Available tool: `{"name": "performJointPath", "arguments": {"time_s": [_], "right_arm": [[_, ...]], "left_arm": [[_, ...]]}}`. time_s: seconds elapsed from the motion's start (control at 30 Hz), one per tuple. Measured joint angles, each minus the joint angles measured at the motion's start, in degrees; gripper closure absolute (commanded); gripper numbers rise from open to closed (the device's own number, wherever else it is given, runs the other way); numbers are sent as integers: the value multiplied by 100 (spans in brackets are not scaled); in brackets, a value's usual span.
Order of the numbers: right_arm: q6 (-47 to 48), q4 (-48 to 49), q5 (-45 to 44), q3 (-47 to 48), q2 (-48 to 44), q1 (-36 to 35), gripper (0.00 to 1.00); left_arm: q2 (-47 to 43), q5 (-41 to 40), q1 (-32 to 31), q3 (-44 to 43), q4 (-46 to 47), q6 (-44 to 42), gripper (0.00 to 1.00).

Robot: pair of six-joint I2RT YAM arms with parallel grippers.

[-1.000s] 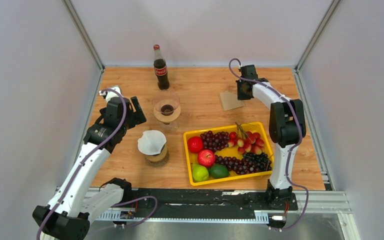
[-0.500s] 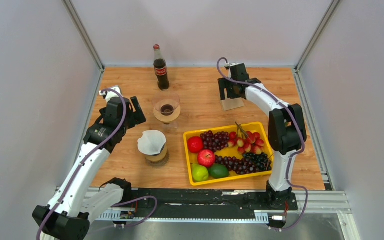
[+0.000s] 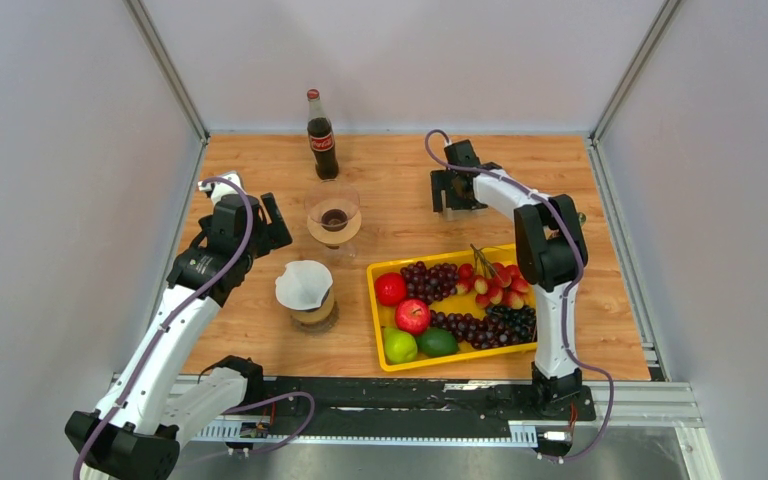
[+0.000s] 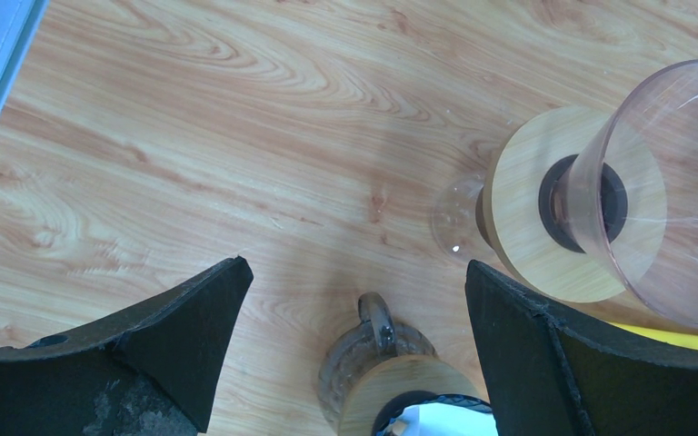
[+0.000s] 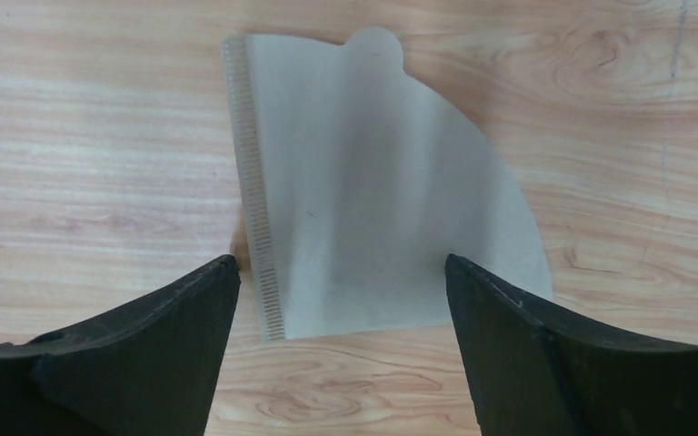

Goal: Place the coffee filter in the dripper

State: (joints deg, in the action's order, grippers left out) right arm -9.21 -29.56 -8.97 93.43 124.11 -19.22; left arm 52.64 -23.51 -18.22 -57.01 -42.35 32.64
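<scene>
A flat, fan-shaped brownish coffee filter (image 5: 373,200) lies on the wooden table. My right gripper (image 5: 341,263) hovers just above it, open, one finger on either side of its crimped edge; in the top view this gripper (image 3: 450,192) covers the filter. The empty glass dripper (image 3: 333,215) with a wooden collar stands mid-table, also seen as the dripper (image 4: 600,195) in the left wrist view. A second dripper (image 3: 307,295) nearer me holds a white filter. My left gripper (image 3: 275,222) is open beside both drippers, nothing between its fingers (image 4: 191,309).
A cola bottle (image 3: 321,136) stands behind the empty dripper. A yellow tray (image 3: 440,257) of apples, limes, grapes and cherries sits in front of the right gripper. Grey walls close in the left, right and back edges of the table.
My right gripper has gone from shut to open and shifted left, so it now sits over the flat filter. The left arm has not moved.
</scene>
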Motion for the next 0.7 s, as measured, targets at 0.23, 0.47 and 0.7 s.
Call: {"name": "performJointPath", "arguments": {"time_s": [0.23,0.47,0.7], "right_arm": [[-216,52,35,96,94,142,67],[-249,59,26,101,92,245,78],[-114,-48,245,63,-111,240,78]], "left_arm": [[-24,-57,0,0,-13,0,0],[-48,-94,0,0,-33,2,0],[-83,-96,0,-17,-55,2,0]]}}
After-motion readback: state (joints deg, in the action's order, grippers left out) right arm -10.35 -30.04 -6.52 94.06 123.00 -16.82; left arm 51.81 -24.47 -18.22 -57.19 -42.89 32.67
